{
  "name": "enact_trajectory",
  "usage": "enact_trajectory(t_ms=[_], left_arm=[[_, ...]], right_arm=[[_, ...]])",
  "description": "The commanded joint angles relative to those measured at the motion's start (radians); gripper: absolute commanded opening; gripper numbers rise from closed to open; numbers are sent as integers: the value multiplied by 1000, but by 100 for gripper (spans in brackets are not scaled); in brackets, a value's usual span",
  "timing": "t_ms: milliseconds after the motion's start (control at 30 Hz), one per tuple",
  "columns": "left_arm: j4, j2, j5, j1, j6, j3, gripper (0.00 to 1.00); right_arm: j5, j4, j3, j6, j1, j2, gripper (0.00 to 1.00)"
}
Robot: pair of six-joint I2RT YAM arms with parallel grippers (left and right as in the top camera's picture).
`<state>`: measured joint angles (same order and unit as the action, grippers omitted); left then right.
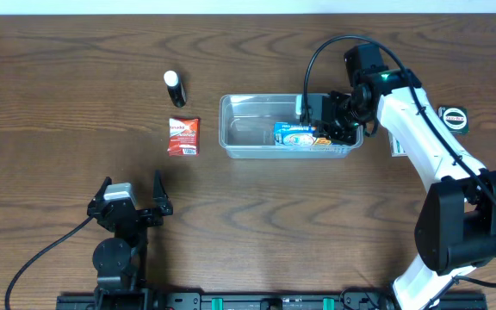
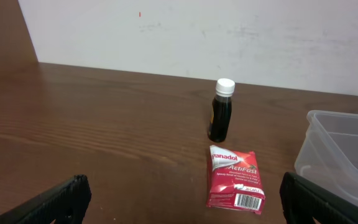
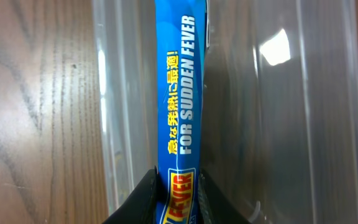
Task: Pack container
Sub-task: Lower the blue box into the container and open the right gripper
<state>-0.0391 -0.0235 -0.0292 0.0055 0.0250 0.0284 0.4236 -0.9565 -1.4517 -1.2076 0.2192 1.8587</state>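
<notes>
Two arms are showing on my feeds over the wooden table [image 1: 50,77]. The right gripper [image 1: 332,127] is reaching down into the right-hand half of the container [image 1: 248,129], a clear, shallow plastic tub with rounded corners. The tub is sitting about mid-table, somewhat toward the far side. The right jaws are pinching one end of a slim blue box [image 3: 179,93], with a black finger [image 3: 138,202] pressing on each side of it. On the box's narrow face I am reading "FOR SUDDEN FEVER" beside yellow Japanese characters. From overhead the box is lying lengthwise along the tub's near wall, inside the rim. Whether it is resting on the tub floor or hanging just above it, I cannot tell. The left gripper [image 1: 131,182] is hovering well above the table near the table's near edge, well apart from the tub, with its jaws spread wide and gripping nothing. Its wrist camera is looking past both fingers [image 2: 55,199] at a red Panadol ActiFast packet [image 2: 235,179] lying flat on the wood just left of the tub. A small dark bottle with a white cap [image 2: 221,112] is standing upright just beyond the packet. A small square dark green box with a round white label is sitting off to the right of the tub, beside the right arm.
</notes>
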Motion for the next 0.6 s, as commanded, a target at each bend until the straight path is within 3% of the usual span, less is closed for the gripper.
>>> enact_trajectory(t_ms=[0,567], left_arm=[[-30,0,-8,5,-10,-24,98],[-30,0,-8,5,-10,-24,98]], right_arm=[[81,-4,9,-48,-4,0,17],[43,0,42,-66,-5,0,17]])
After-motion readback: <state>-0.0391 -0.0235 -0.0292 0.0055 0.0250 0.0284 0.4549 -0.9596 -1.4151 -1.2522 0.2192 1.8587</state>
